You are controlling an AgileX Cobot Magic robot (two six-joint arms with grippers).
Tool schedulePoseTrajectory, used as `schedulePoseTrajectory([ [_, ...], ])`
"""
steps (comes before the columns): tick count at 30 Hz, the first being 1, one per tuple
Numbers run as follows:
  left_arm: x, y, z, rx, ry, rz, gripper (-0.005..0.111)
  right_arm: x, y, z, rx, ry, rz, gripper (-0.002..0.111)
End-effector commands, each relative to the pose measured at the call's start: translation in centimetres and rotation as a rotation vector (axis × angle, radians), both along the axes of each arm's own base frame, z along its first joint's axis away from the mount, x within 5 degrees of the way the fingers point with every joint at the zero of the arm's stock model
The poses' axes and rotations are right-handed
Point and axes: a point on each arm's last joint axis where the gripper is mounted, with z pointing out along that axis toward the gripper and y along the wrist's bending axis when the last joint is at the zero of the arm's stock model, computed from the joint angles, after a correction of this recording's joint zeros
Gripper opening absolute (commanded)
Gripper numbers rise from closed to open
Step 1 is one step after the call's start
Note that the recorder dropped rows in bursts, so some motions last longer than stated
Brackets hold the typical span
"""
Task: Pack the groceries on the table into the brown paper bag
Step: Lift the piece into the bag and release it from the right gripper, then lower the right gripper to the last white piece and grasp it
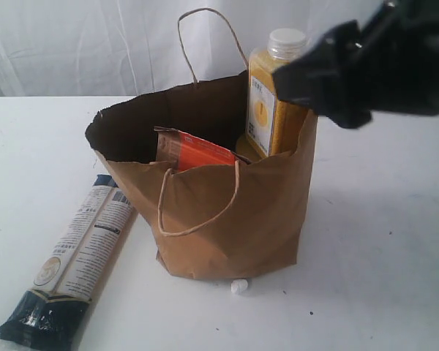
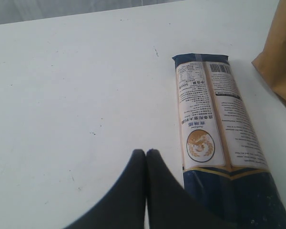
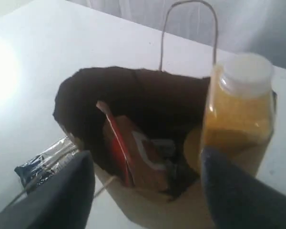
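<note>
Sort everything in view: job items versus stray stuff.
Job: brown paper bag, yellow-grain bottle and orange-labelled pouch inside it, navy-cream packet on the table.
Stray: small white scrap by the bag's foot, white curtain behind.

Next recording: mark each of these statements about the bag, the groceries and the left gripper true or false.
1. The long navy-cream packet is inside the brown paper bag. False: it lies on the table beside the bag.
2. The yellow-grain bottle stands in the bag, cap above the rim. True.
3. The left gripper is open. False: its fingers are shut, holding nothing.
4. The brown pouch with orange label is in the bag. True.
</note>
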Motion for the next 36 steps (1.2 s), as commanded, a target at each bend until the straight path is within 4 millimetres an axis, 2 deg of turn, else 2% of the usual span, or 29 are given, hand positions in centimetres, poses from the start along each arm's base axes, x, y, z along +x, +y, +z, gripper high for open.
schedulePoseTrajectory([
  [1, 0.0, 0.0, -0.1, -0.008, 0.002, 0.002, 0.000, -2.8, -2.4, -3.3, 0.031, 0.077, -0.071, 0.060],
  [4, 0.0, 0.0, -0.1, -0.008, 0.002, 0.002, 0.000, -4.3, -3.3, -6.3, 0.046, 0.158, -0.094, 0.060],
  [7, 0.0, 0.0, -0.1, -0.008, 0.002, 0.002, 0.000, -4.9, -3.5, -9.5, 0.039, 0.244, -0.100, 0.060],
  [10, 0.0, 0.0, -0.1, -0.008, 0.002, 0.002, 0.000, -4.8, -3.2, -12.1, 0.019, 0.326, -0.102, 0.060],
  [14, 0.0, 0.0, -0.1, -0.008, 0.002, 0.002, 0.000, -3.5, -2.1, -14.7, -0.022, 0.392, -0.106, 0.060],
  [19, 0.0, 0.0, -0.1, -0.008, 0.002, 0.002, 0.000, -2.0, 0.1, -17.5, -0.112, 0.481, -0.060, 0.060],
  [27, 0.0, 0.0, -0.1, -0.008, 0.002, 0.002, 0.000, -0.1, 4.2, -21.1, -0.166, 0.479, -0.013, 0.060],
  [36, 0.0, 0.0, -0.1, -0.008, 0.002, 0.002, 0.000, 2.5, 6.8, -23.8, -0.217, 0.524, -0.042, 0.060],
])
